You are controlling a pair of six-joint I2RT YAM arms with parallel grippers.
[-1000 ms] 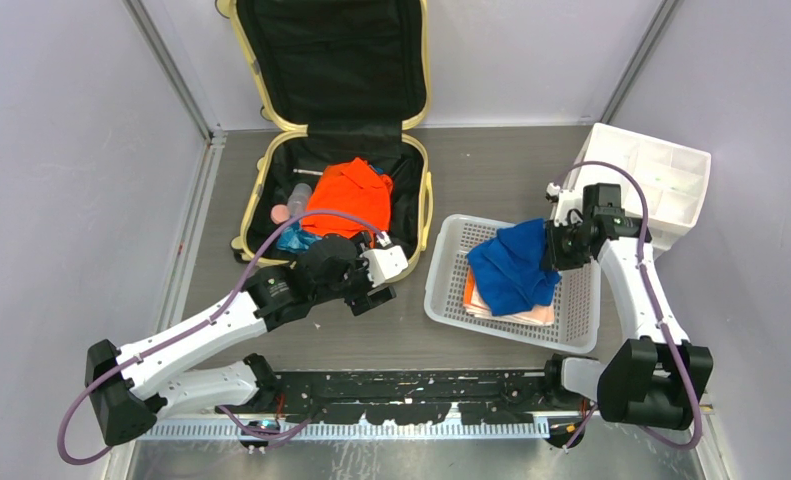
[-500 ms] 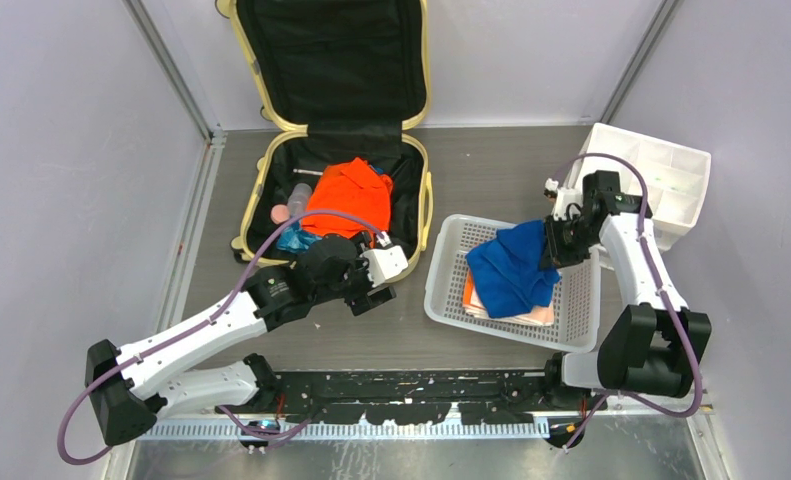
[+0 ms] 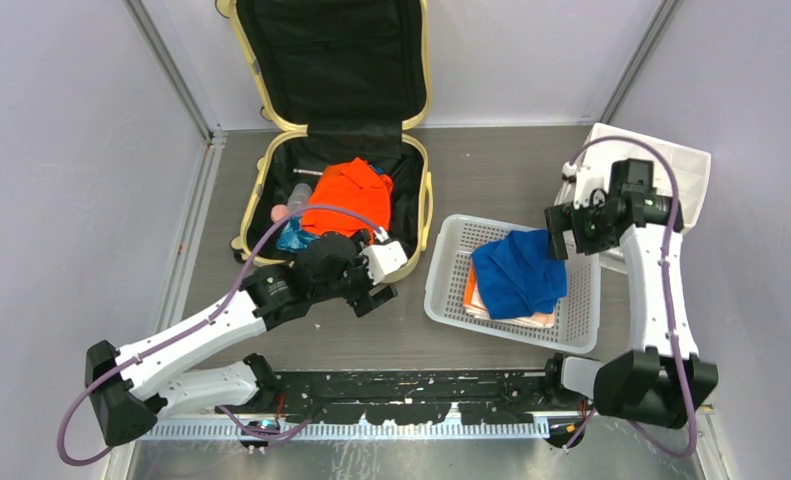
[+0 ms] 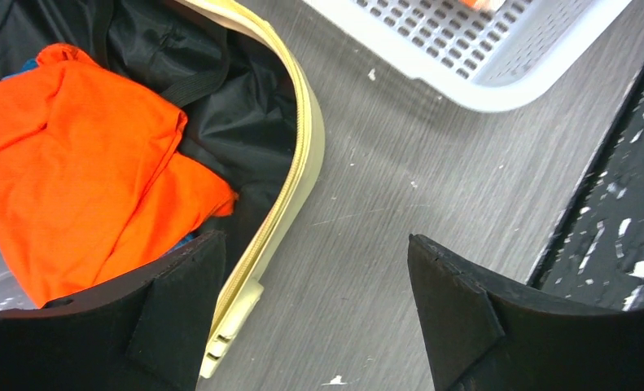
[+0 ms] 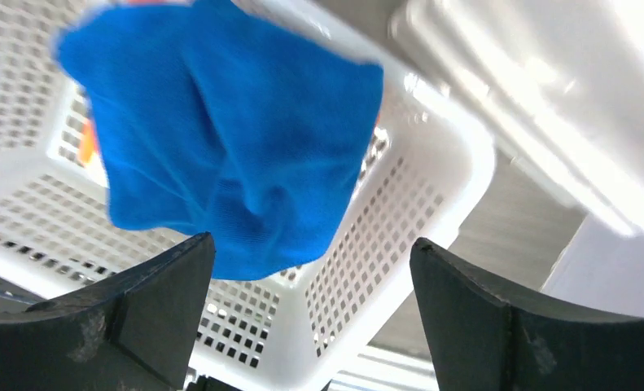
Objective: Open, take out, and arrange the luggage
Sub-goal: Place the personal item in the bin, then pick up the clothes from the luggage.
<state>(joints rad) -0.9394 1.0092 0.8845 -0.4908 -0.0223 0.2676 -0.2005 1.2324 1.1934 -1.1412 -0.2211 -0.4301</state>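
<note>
- Left fingers [image 4: 172, 314] spread, empty, over the counter [image 3: 491, 175] beside the luggage's [image 3: 331, 60] near right corner.
- Right fingers [image 5: 151, 305] spread above the white basket [image 3: 441, 282], where a blue cloth [image 3: 518, 272] lies.
- Luggage open far left, lid upright, orange garment [image 3: 349, 195] inside.

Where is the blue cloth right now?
In the top view the blue cloth lies in the white perforated basket, right of centre on the table, between the open yellow suitcase and the white drawer bin.
</note>
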